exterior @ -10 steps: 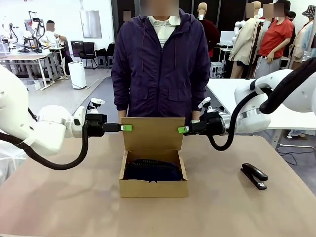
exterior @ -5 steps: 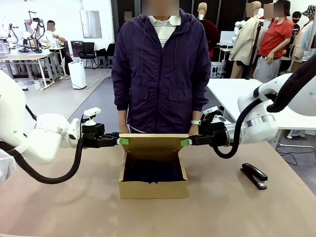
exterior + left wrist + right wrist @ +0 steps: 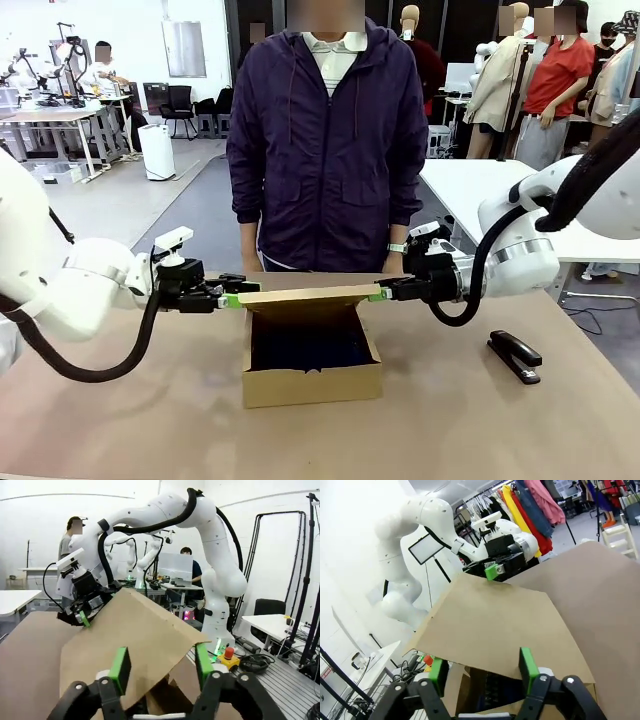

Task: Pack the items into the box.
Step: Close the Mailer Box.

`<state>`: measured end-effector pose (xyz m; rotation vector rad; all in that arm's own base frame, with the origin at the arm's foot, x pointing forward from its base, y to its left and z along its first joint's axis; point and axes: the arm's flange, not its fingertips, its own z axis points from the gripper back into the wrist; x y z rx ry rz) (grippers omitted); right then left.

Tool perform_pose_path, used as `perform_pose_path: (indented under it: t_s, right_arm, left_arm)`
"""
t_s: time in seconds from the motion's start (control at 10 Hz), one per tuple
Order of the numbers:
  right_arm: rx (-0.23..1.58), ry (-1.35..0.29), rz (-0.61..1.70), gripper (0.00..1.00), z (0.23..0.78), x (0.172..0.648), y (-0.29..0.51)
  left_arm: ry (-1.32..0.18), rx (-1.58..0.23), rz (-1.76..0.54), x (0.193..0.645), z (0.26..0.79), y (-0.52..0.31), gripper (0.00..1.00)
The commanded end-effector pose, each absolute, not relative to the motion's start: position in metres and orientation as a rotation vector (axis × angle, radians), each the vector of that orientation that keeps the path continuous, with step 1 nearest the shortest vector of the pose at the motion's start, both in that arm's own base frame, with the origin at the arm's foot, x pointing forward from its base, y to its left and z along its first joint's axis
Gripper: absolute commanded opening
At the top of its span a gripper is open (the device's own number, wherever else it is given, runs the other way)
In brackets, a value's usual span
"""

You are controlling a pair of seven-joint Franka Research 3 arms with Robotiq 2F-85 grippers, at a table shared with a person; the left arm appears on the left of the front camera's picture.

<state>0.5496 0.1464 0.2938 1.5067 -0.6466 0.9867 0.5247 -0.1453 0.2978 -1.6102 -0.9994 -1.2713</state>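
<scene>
Folding over the box (image 3: pixel 311 385), the flap (image 3: pixel 305 294) lies nearly flat, its long axis running 9 to 3 o'clock between the left gripper (image 3: pixel 232 299) and right gripper (image 3: pixel 378 294). Both stand parted around its ends. The pouch (image 3: pixel 305 350) sits inside.

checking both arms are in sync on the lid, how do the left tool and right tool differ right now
The left tool reaches in from picture left to the lid's left edge; the right tool comes from picture right to its right edge. The left tool sits a little lower than the right, so the lid slopes slightly. Shared: in each wrist view the green pads stand apart astride the lid's edge, with the flap lowered over the box.
</scene>
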Motion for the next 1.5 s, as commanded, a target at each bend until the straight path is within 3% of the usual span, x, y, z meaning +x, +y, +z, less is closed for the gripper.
perform_pose_path:
  t_s: [0.0, 0.2, 0.4, 0.5, 0.6, 0.8, 1.0, 1.4]
  right_arm:
    - [1.495, -0.660, 0.986, 1.00, 0.294, 0.551, 0.136]
    - [1.451, -0.717, 0.922, 1.00, 0.296, 0.548, 0.104]
    - [1.461, -0.829, 0.787, 1.00, 0.303, 0.553, 0.086]
    - [1.479, -0.870, 0.807, 1.00, 0.308, 0.554, 0.095]
    - [1.467, -0.897, 0.890, 1.00, 0.308, 0.553, 0.118]
    - [1.481, -0.856, 1.148, 1.00, 0.290, 0.551, 0.154]
    - [1.426, -0.845, 1.318, 1.00, 0.273, 0.538, 0.176]
    - [1.289, -0.855, 1.371, 1.00, 0.263, 0.540, 0.190]
  left_arm:
    - [-1.025, -1.606, -1.297, 0.517, 0.298, -0.127, 1.00]
    - [-1.114, -1.519, -1.271, 0.489, 0.308, -0.088, 1.00]
    - [-1.359, -1.419, -1.171, 0.467, 0.323, -0.056, 1.00]
    - [-1.479, -1.360, -1.133, 0.464, 0.329, -0.066, 1.00]
    - [-1.502, -1.250, -1.191, 0.463, 0.331, -0.085, 1.00]
    - [-1.451, -1.168, -1.375, 0.468, 0.326, -0.115, 1.00]
    - [-1.270, -1.057, -1.565, 0.474, 0.310, -0.144, 1.00]
    - [-0.916, -1.137, -1.609, 0.489, 0.281, -0.175, 1.00]
